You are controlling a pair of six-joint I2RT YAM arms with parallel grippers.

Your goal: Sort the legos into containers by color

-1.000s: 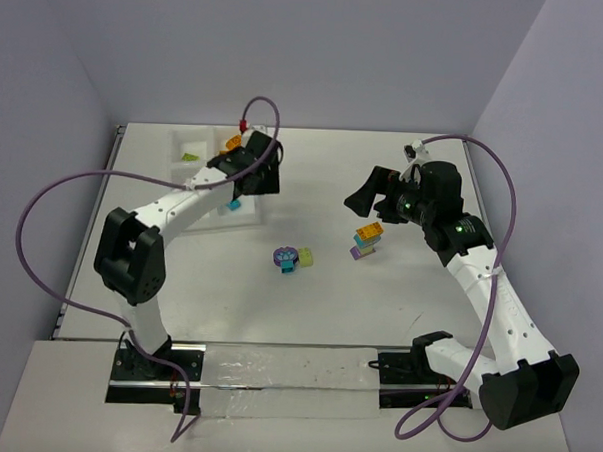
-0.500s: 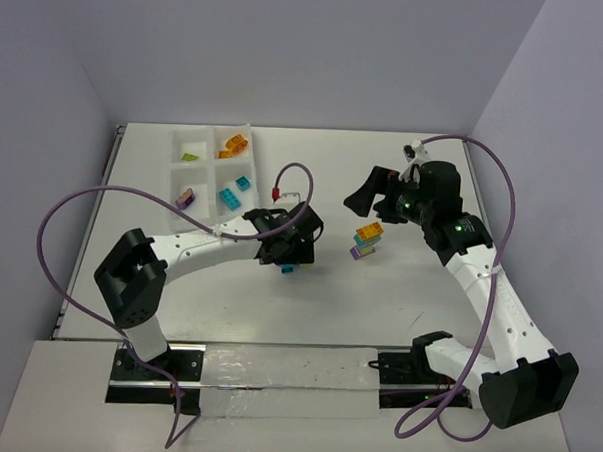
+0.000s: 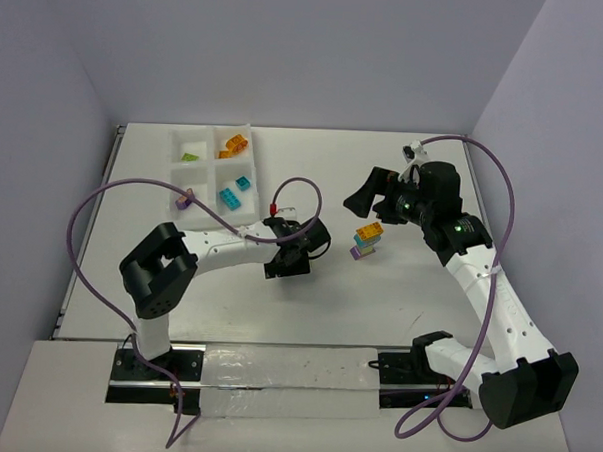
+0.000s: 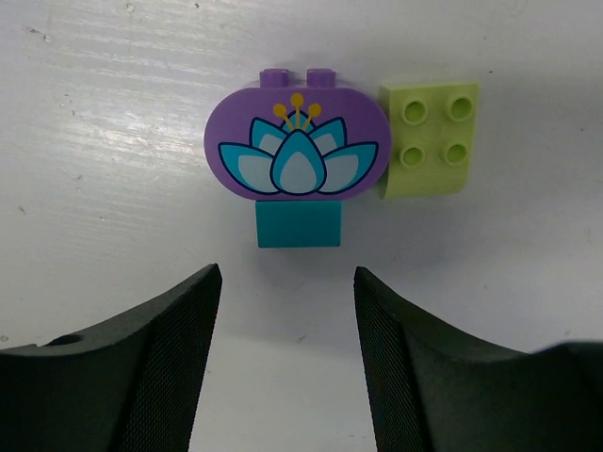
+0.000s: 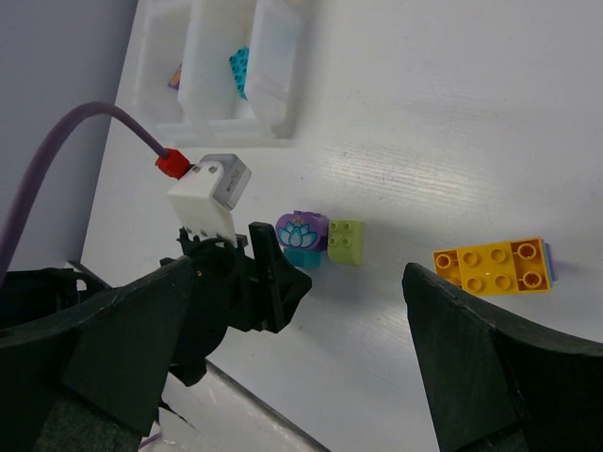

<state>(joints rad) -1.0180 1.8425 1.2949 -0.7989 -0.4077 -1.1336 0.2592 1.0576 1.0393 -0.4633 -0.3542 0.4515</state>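
Observation:
My left gripper (image 4: pixel 287 367) is open and empty, just short of a clump of legos: a purple rounded brick with a lotus print (image 4: pixel 297 151) on a teal brick (image 4: pixel 298 224). A lime green brick (image 4: pixel 429 138) lies against the clump's right side. In the top view the left gripper (image 3: pixel 290 258) covers this clump. A second clump, orange on teal and purple (image 3: pixel 367 239), stands further right. My right gripper (image 3: pixel 368 194) hovers wide open above it, holding nothing. The tray of containers (image 3: pixel 212 160) holds lime (image 3: pixel 189 157), orange (image 3: pixel 233 143), purple (image 3: pixel 186 198) and teal (image 3: pixel 233 191) bricks apart.
The left arm's purple cable (image 3: pixel 133 194) loops over the table between the tray and the left gripper. In the right wrist view the orange brick (image 5: pixel 492 266) lies right of the lime brick (image 5: pixel 346 241), with the tray (image 5: pixel 226 75) at the far end.
My left arm has swung from over the tray to the middle of the table and come down in front of the purple and teal clump. Its jaws have narrowed a little. The right arm has not moved.

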